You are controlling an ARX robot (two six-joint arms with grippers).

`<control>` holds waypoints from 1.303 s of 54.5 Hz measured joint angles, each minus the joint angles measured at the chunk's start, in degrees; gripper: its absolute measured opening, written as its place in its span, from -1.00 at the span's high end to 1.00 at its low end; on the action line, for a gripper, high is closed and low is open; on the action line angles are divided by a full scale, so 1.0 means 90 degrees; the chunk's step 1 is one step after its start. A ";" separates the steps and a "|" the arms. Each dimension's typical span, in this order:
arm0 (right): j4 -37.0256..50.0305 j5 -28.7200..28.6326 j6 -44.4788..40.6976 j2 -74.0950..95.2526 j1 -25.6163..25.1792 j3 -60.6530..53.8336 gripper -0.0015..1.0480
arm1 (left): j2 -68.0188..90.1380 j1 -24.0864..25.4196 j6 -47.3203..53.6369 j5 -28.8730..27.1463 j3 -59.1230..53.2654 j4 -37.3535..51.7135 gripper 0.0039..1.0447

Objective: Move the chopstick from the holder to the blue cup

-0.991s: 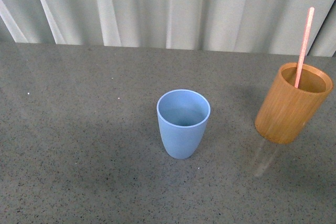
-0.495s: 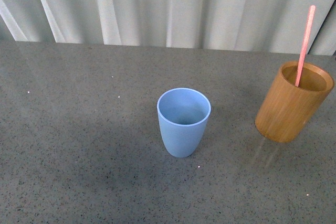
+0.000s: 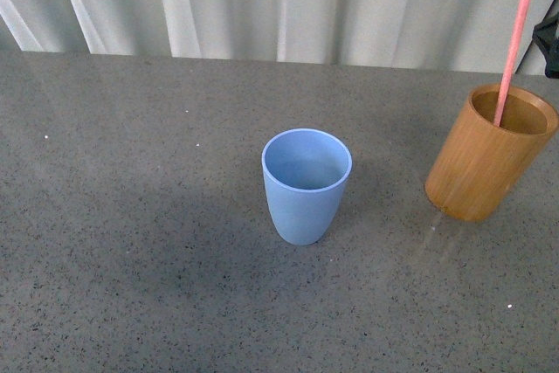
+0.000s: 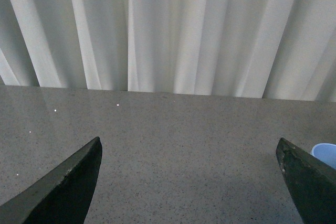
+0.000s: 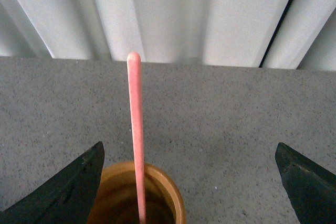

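Note:
The light blue cup stands upright and empty in the middle of the grey table. To its right stands the orange-brown wooden holder, and the pink chopstick leans in it with its top well above the rim. In the right wrist view my right gripper is open over the holder. The chopstick rises close to one finger without touching it. My left gripper is open over bare table, with a sliver of the blue cup beside one finger.
A dark part of my right arm shows at the right edge, beside the chopstick's top. White curtains hang behind the speckled grey table. The holder stands close to the right edge of the front view.
The front view has shifted, so the table's back edge sits higher in the picture. A dark part of my right arm has come in at the right edge. Cup, holder and chopstick stay put.

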 joint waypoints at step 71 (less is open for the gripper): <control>0.0270 0.0165 0.0296 0.1423 0.0515 0.1248 0.95 | 0.0000 0.0000 0.0000 0.0000 0.0000 0.0000 -0.87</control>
